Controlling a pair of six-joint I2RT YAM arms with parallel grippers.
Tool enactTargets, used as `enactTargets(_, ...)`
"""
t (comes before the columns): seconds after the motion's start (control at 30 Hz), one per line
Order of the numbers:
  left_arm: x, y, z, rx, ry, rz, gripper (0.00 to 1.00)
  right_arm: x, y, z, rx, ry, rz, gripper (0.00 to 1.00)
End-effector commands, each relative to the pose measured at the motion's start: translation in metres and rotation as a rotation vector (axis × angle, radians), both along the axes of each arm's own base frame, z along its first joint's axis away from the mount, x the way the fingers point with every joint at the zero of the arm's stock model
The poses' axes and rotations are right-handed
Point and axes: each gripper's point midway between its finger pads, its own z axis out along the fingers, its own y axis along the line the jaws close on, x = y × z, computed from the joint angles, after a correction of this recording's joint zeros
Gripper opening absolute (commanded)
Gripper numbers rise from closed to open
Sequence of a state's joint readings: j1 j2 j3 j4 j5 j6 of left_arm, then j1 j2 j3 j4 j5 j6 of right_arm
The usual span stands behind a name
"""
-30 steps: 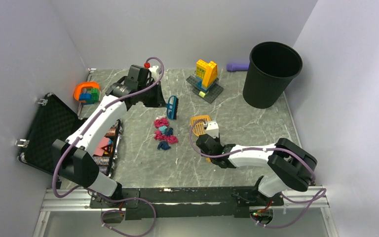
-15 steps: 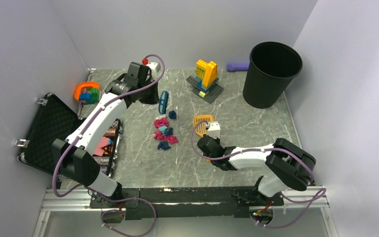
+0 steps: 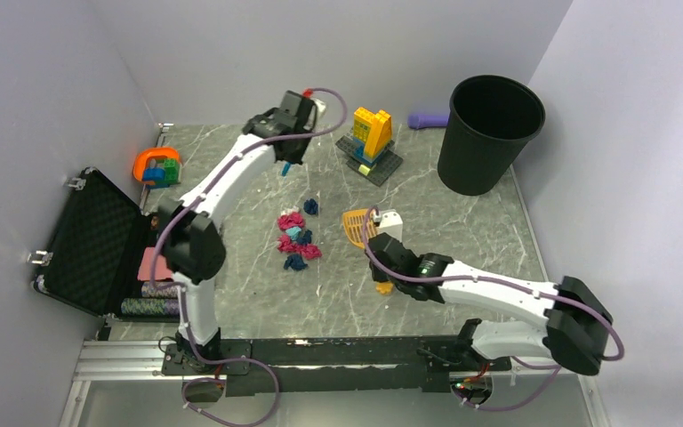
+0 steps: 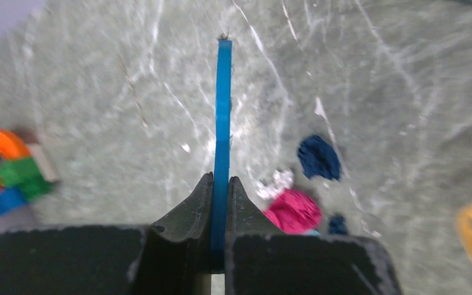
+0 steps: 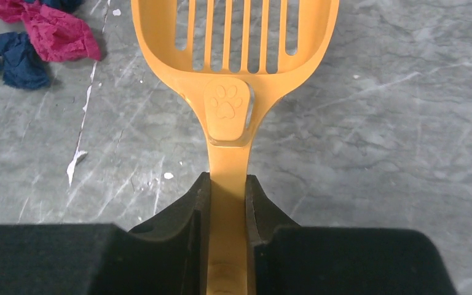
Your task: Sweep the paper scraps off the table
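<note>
L fingers [image 4: 189,208] are clamped tight on the thin blue brush [image 4: 223,110], which shows edge-on in the wrist view and sticks straight out ahead. R fingers [image 5: 187,206] are pinched on the handle of the orange slotted scoop [image 5: 227,107]. They stood wider 1 s ago, so this grip is only just made.

Main change: the L arm has swung away to the far side. 1 s ago the brush sat just far-right of the pile. Now it's up by the far-middle of the desk [image 3: 462,222], well apart from the pile. Can't tell if the bristles touch the surface. W/ the brush gone, 1 stray dark-blue scrap [image 3: 310,206] shows alone, just far of the pile.

The R arm has stretched out, elbow now far to the right. The scoop head has lifted a little.

The paper scraps [image 3: 295,240] lie bunched mid-desk: magenta, teal, dark blue. They are left of the scoop head, near but not touching, & none are in the scoop.

Meaning, as I judge it: both tools are in hand, but no sweep is done yet. The brush prob. needs to come down beyond the stray & push the lot toward the scoop. The black bin [image 3: 489,133] at far right looks like the dump spot.
</note>
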State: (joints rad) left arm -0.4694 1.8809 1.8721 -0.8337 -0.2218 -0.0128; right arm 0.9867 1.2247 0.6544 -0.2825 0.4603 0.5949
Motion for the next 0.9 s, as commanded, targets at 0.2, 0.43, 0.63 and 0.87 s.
enactTargets(0.2,0.012,-0.022,-0.062,0.799,-0.004,-0.252,0.0,-0.02,-0.038,0.059,0.037,-0.032,-0.038,0.0)
enactTargets(0.43,-0.038,-0.054,-0.1,0.855,0.029,-0.541,0.0,-0.034,-0.032,0.056,0.004,0.066,0.028,0.0)
enactTargets(0.63,-0.097,-0.063,-0.114,0.688,0.178,-0.698,0.0,-0.05,-0.035,0.052,-0.002,0.145,0.057,0.0)
enactTargets(0.87,-0.112,-0.05,-0.088,0.655,0.168,-0.615,0.0,-0.067,-0.021,0.051,0.022,0.218,0.179,0.0)
